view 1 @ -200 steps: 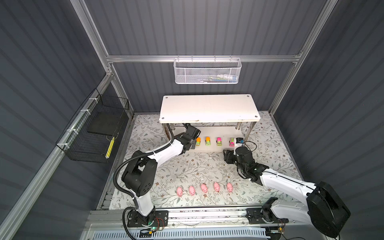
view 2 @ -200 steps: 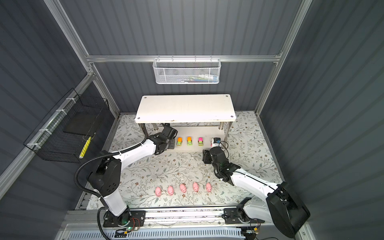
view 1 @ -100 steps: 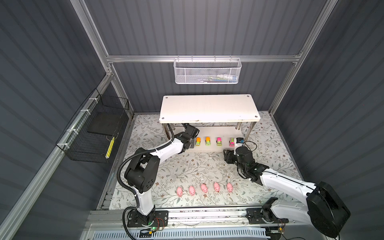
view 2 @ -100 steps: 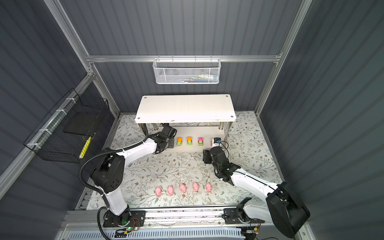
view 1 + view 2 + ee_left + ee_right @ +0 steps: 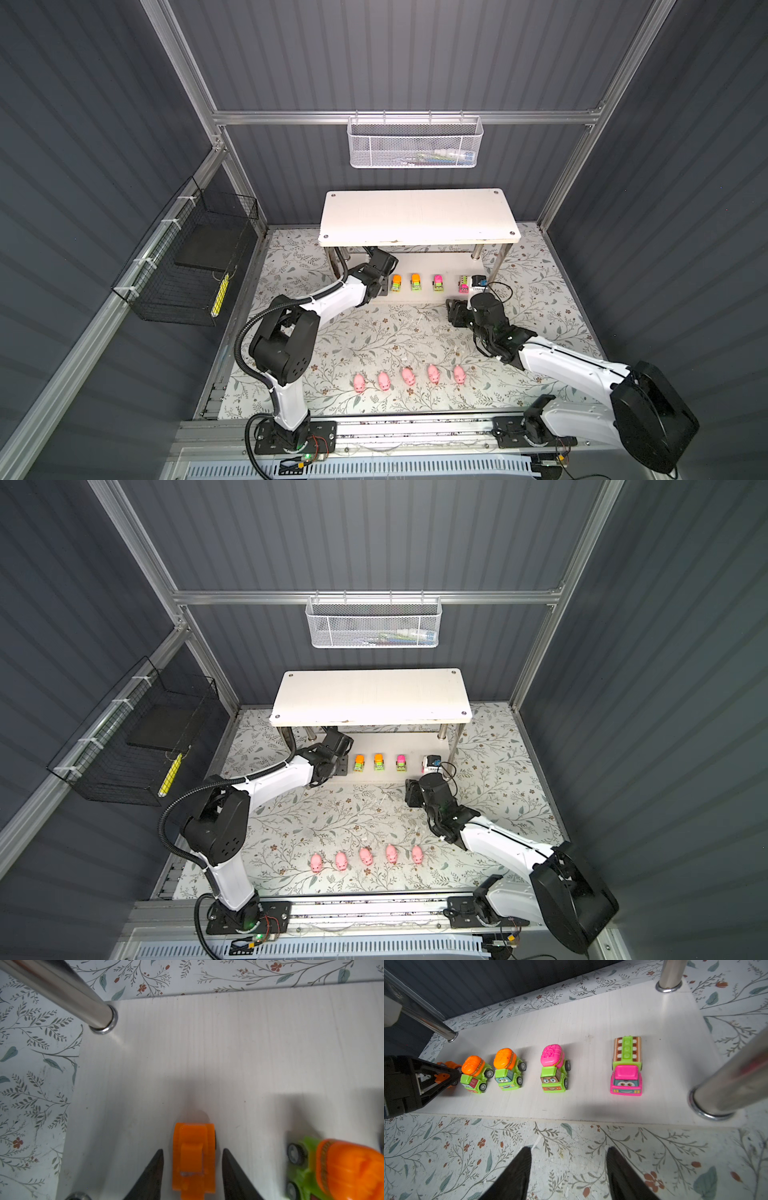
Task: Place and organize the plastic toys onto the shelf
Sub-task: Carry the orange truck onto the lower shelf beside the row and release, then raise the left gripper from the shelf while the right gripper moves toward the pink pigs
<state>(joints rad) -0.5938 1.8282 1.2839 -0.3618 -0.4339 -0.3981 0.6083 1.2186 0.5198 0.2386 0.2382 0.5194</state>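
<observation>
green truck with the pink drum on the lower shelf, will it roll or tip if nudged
The pink-drum truck would probably roll, not slide: its wheels rest on the smooth white shelf board. It looks like hard moulded plastic, so likely stiff and light. Its tall drum might tip it sideways.

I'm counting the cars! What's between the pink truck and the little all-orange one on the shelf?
Three lime-green mixer trucks on the shelf's lower board: two with orange drums, one with a pink drum. The right wrist view shows them.
</observation>
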